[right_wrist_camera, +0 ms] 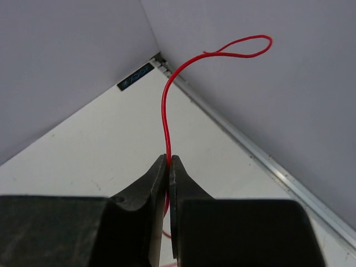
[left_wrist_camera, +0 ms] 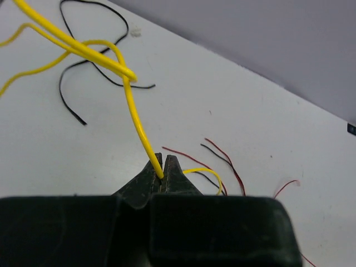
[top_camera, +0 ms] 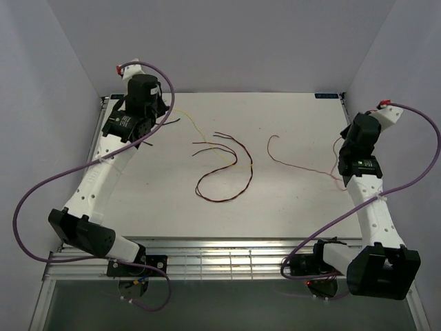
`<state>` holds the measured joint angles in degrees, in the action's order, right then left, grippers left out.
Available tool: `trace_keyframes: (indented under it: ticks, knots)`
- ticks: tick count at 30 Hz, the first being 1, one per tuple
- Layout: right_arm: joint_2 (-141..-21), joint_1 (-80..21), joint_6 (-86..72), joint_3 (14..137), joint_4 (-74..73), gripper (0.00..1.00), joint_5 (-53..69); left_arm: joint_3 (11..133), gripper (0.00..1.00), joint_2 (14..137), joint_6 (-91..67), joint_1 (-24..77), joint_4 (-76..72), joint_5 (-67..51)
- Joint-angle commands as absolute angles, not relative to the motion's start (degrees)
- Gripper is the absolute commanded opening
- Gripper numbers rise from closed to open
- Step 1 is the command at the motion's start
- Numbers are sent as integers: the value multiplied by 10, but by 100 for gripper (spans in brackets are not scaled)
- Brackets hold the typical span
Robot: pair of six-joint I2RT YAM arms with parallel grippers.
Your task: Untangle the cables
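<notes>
The left gripper (left_wrist_camera: 164, 167) is pinching the yellow cable (left_wrist_camera: 133, 111) between its pressed-together fingertips. The cable is climbing from the tips and looping ahead and to their left. A black cable (left_wrist_camera: 74, 112) is lying on the table (left_wrist_camera: 233, 100) farther ahead on that side. The right gripper (right_wrist_camera: 168, 164) is clamping the red cable (right_wrist_camera: 165, 105), which is standing straight up from its tips and curling into a loop above and to their right. The dark red-brown cable (top_camera: 222, 201) is lying on the table between the two grippers.
</notes>
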<state>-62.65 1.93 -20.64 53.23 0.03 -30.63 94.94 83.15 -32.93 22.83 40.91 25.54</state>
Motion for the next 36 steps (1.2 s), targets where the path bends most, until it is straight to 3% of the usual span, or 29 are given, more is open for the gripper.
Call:
trace_keyframes:
  ticks: [1,9,20,30,36]
  knots:
    - [-610,63,-152,578,44,8,-312,977,0,790,-287,182,387,285]
    - [-621,125,-90,660,55,8,-297,1066,0,811,-226,78,378,330]
    - [-669,130,-30,774,122,8,-73,1089,0,833,-149,53,294,295]
    - [-798,129,-28,892,186,8,-32,1095,0,893,-185,1,298,212]
    - [-875,129,-38,953,206,8,-33,1099,0,882,-186,1,309,231]
